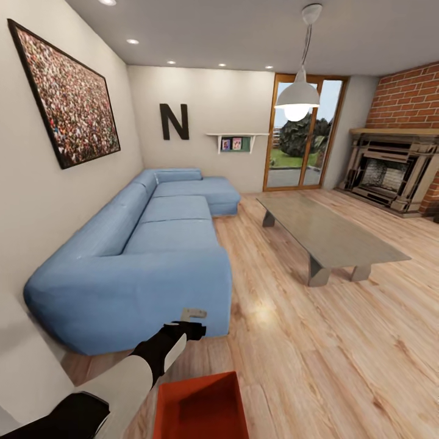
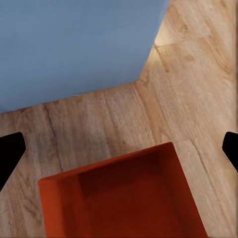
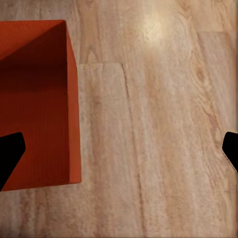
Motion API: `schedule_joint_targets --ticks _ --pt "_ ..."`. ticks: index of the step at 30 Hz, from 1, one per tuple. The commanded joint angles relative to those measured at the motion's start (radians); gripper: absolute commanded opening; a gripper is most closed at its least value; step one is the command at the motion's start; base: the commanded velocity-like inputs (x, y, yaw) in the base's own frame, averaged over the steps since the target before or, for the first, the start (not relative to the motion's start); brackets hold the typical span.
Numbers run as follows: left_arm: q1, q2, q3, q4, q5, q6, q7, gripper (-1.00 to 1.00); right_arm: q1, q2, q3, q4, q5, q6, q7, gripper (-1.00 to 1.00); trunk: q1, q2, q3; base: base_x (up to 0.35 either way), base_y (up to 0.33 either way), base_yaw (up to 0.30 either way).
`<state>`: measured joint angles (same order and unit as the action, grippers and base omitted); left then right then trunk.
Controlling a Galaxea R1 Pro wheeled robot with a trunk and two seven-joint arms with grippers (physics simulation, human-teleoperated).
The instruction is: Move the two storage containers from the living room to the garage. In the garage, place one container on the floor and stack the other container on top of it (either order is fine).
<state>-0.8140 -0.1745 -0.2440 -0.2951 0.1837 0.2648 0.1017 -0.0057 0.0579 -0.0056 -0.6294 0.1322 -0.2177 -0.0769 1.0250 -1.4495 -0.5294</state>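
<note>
Orange-red container on wood-plank floor, near sofa corner.

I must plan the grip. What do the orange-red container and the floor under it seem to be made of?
The storage container looks like matt plastic: uniform orange-red, thin straight walls, no grain. The floor looks like light wood planks with a slight gloss: visible grain, plank seams and a soft light reflection.
</note>
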Motion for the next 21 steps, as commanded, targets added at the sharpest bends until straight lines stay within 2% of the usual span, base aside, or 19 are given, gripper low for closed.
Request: schedule_joint_targets --ticks 1,10,21 --pt "0.000 0.000 -0.006 -0.001 0.010 0.004 0.007 1.00 0.000 0.000 -0.001 0.001 0.010 -0.002 -0.006 1.00 0.000 -0.001 -0.001 0.021 -0.039 0.000" --pt "-0.001 0.000 -0.006 -0.001 0.010 0.004 0.007 1.00 0.000 0.000 -0.002 0.001 0.010 -0.002 -0.011 1.00 0.000 -0.001 -0.001 0.004 -0.008 0.041" --pt "0.000 0.000 -0.006 -0.001 0.010 0.004 0.007 1.00 0.000 0.000 -0.002 0.001 0.010 -0.002 -0.012 1.00 0.000 -0.001 -0.001 0.000 0.000 0.283"
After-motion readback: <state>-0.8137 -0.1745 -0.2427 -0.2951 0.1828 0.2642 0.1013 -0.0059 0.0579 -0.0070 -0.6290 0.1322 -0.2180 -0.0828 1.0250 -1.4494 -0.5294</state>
